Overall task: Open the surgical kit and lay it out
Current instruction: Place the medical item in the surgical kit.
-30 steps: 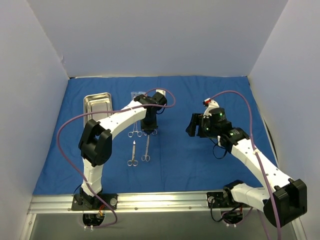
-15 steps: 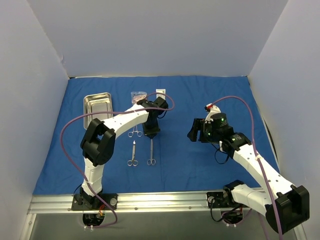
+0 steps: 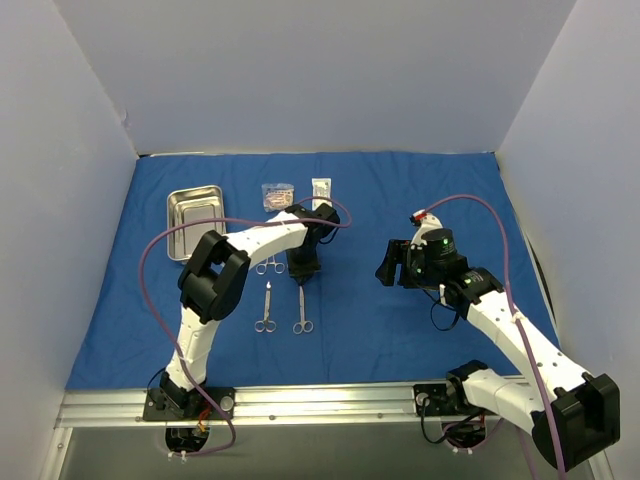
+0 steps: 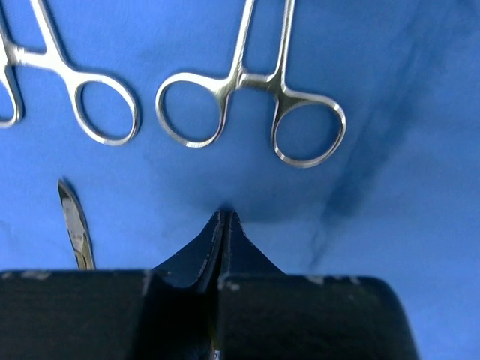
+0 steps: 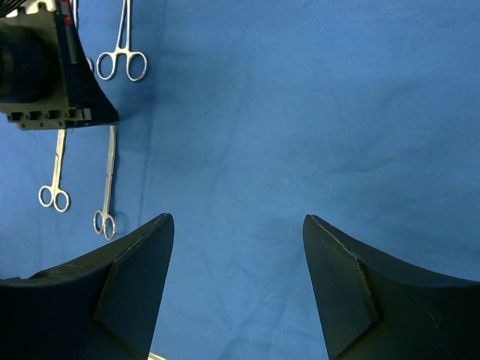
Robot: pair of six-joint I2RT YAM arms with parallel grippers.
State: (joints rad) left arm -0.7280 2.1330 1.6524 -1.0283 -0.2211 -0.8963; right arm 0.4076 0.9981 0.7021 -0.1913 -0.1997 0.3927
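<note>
Blue cloth wrap (image 3: 420, 190) is lying spread flat between white walls (image 3: 300, 70).
We are seeing the steel tray (image 3: 195, 215) at upper left, two packets (image 3: 277, 193) right of it and scissor-like instruments (image 3: 266, 310) at centre, with the left gripper (image 4: 223, 219) pressed closed among them and the right gripper (image 5: 236, 219) gaping, holding nothing.

The left arm (image 3: 250, 240) rises from the near edge of the bench (image 3: 330, 404) and bends toward the middle. The left end effector (image 4: 223, 217) points straight down, jaws pressed together. The right arm (image 3: 510, 325) stretches inward from the near right corner. The right end effector (image 5: 238, 225) hangs above the surface, fingers (image 5: 142, 255) spread wide and empty.
</note>
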